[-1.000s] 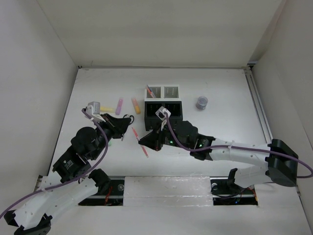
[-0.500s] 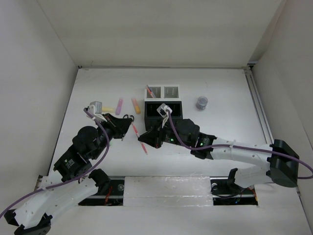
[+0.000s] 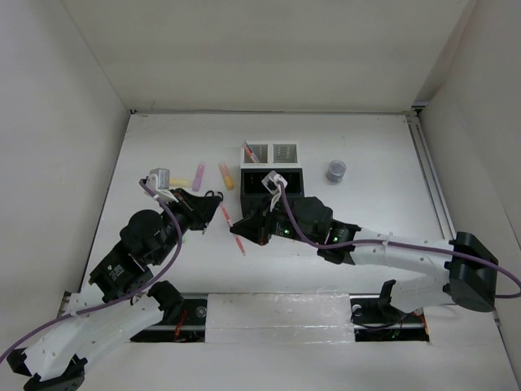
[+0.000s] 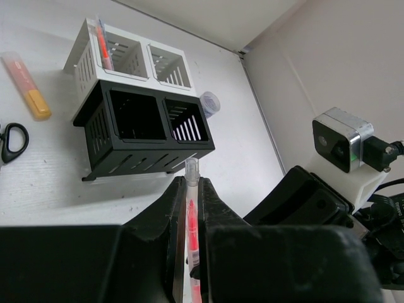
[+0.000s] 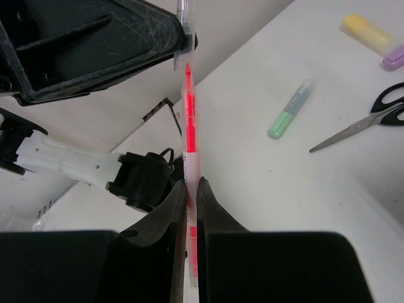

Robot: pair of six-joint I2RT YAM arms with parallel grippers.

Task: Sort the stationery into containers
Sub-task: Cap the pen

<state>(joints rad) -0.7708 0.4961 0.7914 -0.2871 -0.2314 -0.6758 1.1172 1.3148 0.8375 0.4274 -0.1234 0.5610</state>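
Observation:
A thin red pen [image 3: 226,220] hangs above the table between my two grippers. My left gripper [image 3: 216,212] is shut on its clear upper end [image 4: 191,173]. My right gripper [image 3: 242,235] is shut on its lower half [image 5: 189,113]. The containers stand behind, two white mesh compartments [image 3: 282,152] and two black ones [image 3: 285,181], also in the left wrist view [image 4: 145,154]. An orange pen [image 4: 101,41] stands in the left white compartment. Pink [image 3: 198,177] and orange [image 3: 225,175] highlighters lie left of the block. A green highlighter [image 5: 290,107] and the scissors [image 5: 366,120] lie under the left arm.
A small round grey item [image 3: 335,171] sits right of the containers. A yellow highlighter [image 5: 366,31] lies near the pink one. White walls close in the table on the left, back and right. A rail runs along the right edge [image 3: 431,179].
My right gripper has carried the red pen a little up and left, and its upper end now sits in the left gripper's jaws. Little has moved in the last half second.

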